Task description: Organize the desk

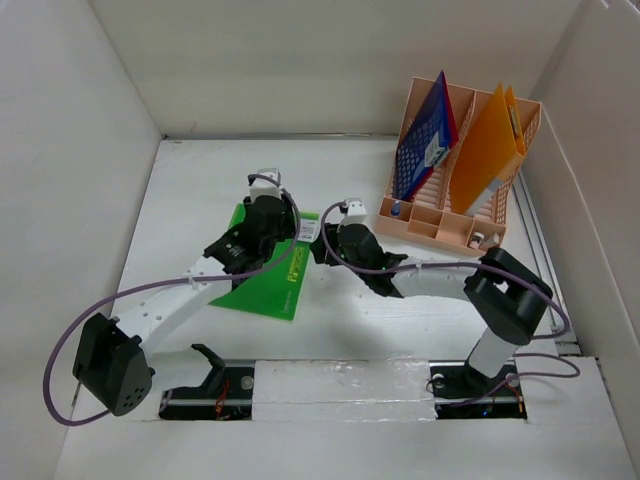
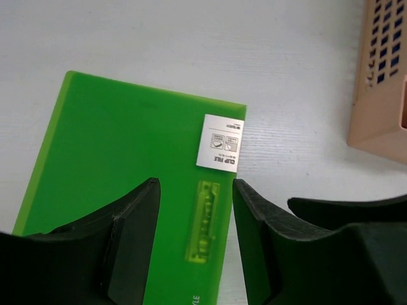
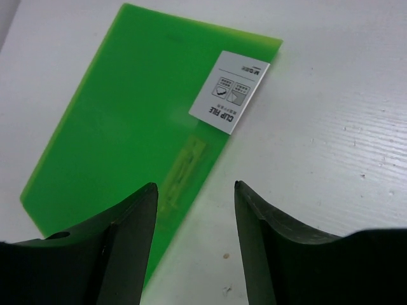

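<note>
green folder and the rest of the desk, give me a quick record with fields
green folder: flat on desk, label up
rack: back right, holds blue folder and orange folder
left end effector: open, above green folder
right end effector: open, above green folder's labelled edge

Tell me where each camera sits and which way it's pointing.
Top external: above and behind the bases, looking down on the desk, green file and file rack; left arm and right arm show.
Left wrist: on the left arm, looking down past the open left tool at the file; rack corner at right.
Right wrist: on the right arm, looking down past the open right tool at the file's edge.
Shared: both wrist views show the file's white label.
</note>
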### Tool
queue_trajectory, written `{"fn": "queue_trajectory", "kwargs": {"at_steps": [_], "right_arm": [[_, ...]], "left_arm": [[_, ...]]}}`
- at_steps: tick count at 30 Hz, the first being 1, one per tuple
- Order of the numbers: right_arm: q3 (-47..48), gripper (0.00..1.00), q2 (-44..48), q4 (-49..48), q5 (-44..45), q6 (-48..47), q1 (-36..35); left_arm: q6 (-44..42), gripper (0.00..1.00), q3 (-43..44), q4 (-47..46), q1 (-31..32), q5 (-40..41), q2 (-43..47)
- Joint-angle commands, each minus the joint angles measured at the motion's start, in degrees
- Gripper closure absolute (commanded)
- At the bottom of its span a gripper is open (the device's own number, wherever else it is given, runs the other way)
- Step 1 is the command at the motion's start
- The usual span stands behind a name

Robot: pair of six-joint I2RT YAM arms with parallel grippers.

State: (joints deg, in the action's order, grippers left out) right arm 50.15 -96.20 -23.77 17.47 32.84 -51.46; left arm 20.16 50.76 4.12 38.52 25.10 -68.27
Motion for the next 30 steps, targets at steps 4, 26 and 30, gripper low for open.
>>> {"fn": "queue_trajectory", "kwargs": {"at_steps": [4, 26, 30], "right_arm": [[4.7, 0.43, -4.7, 3.6, -0.9, 2.9, 0.0], [8.5, 0.71, -19.6, -5.1, -9.6, 7.3, 2.0], [7.2, 0.96, -18.1, -4.7, -7.2, 8.2, 2.0]], "left_arm": [[5.3, 0.55, 2.6, 1.0, -5.7, -5.1, -1.7], [6.2, 0.60, 4.2, 1.2, -8.7, -13.4, -6.8], [5.7, 0.62, 4.2, 1.2, -8.7, -11.8, -5.7]]}}
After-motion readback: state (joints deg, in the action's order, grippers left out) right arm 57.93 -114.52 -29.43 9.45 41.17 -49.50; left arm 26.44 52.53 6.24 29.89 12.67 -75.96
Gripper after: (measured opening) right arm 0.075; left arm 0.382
